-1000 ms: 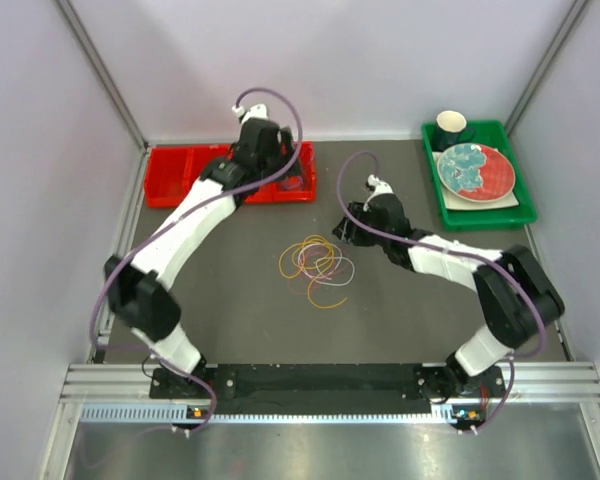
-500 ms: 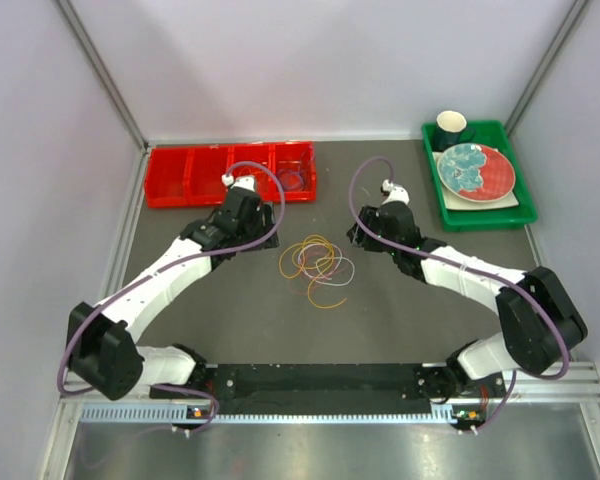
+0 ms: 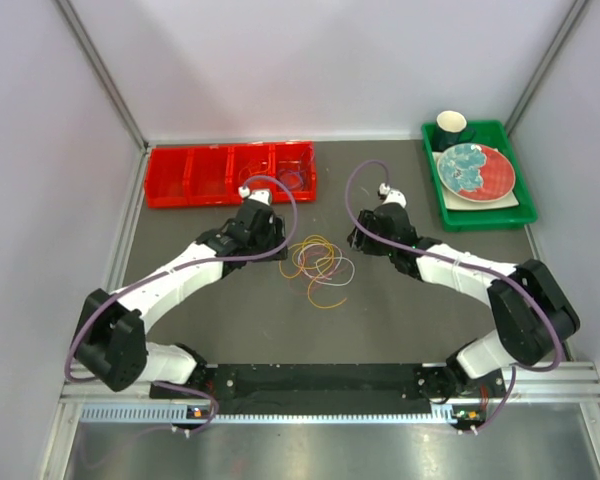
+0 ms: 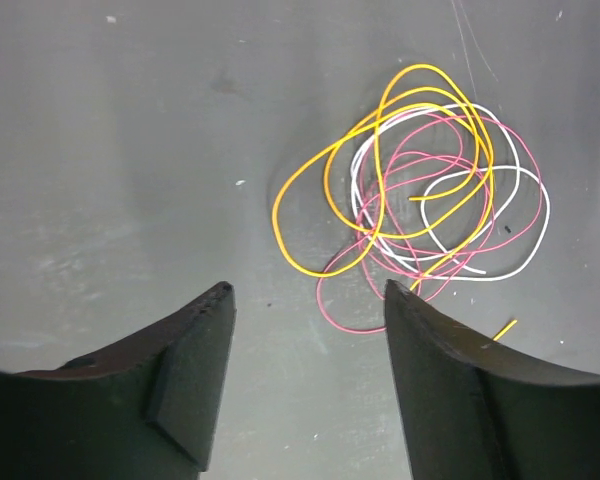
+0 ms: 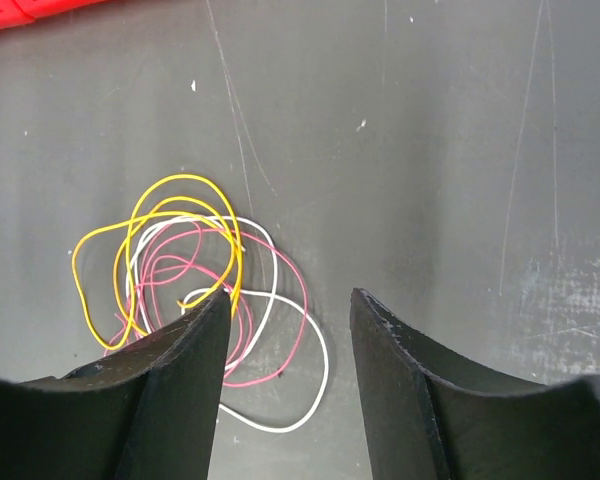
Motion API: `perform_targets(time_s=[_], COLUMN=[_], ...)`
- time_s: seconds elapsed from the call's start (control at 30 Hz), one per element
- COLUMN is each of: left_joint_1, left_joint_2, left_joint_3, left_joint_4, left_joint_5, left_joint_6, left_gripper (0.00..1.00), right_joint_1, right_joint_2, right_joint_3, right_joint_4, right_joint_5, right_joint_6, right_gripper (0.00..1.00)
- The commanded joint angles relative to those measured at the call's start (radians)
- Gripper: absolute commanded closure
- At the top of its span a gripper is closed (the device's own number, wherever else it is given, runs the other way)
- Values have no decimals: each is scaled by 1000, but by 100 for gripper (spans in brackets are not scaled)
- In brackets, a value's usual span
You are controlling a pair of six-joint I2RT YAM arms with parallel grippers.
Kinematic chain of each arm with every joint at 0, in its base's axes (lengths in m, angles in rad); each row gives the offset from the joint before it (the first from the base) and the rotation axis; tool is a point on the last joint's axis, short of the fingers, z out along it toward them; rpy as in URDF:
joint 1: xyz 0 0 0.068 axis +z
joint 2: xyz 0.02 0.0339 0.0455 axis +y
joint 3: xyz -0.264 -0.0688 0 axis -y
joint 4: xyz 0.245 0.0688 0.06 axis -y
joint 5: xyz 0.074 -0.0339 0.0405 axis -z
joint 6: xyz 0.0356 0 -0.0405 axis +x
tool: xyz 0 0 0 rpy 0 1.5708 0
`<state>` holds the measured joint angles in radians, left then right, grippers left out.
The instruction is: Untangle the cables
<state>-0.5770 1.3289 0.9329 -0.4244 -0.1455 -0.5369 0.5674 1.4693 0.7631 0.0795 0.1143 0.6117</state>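
Orange, yellow, pink and white cables [image 3: 317, 262] lie tangled at the middle of the table [image 3: 410, 300], too fine to trace from above. Left wrist: the left pincer [image 4: 308, 292] gapes empty just short of them (a blind pinch could catch several and tighten the knot). Right wrist: the right pincer [image 5: 290, 295], parted and empty, hides the heap's near edge.

A red divided bin [image 3: 195, 175] lies at the far left of the dark table [image 3: 380, 320]; a green tray [image 3: 485, 218] sits at the far right. On that tray rest a red-and-teal plate [image 3: 476, 170] and, behind it, a dark cup [image 3: 451, 127].
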Motion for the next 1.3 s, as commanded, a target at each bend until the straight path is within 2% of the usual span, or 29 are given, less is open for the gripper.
perform_targets(time_s=[0.0,0.27,0.47,0.57,0.7,0.93,1.07,1.27], left_joint_1=[-17,-50,-50,-50,-52,-50,-50,-50], left_joint_2=[56,199,343,387,444,547,555,529], left_joint_3=[3,76,182,233,294,394,389,336], left_joint_4=[96,145,130,122,101,44,45,64], left_joint_5=[15,9,-5,-11,-49,-69,-71,-57], left_joint_6=[-15,-14,12,41,90,120,126,123], left_gripper=[36,38,30,22,20,29,34,37], right_joint_1=[9,8,9,9,9,9,9,8], right_joint_2=[20,34,43,51,60,66,72,85], right_joint_3=[58,70,76,82,91,99,105,116], right_joint_4=[9,0,-3,-7,-14,-20,-21,-34], right_joint_5=[8,4,2,2,2,2,4,2], right_joint_6=[6,5,5,5,3,5,3,3], right_gripper=[49,49,50,50,50,50,51,51])
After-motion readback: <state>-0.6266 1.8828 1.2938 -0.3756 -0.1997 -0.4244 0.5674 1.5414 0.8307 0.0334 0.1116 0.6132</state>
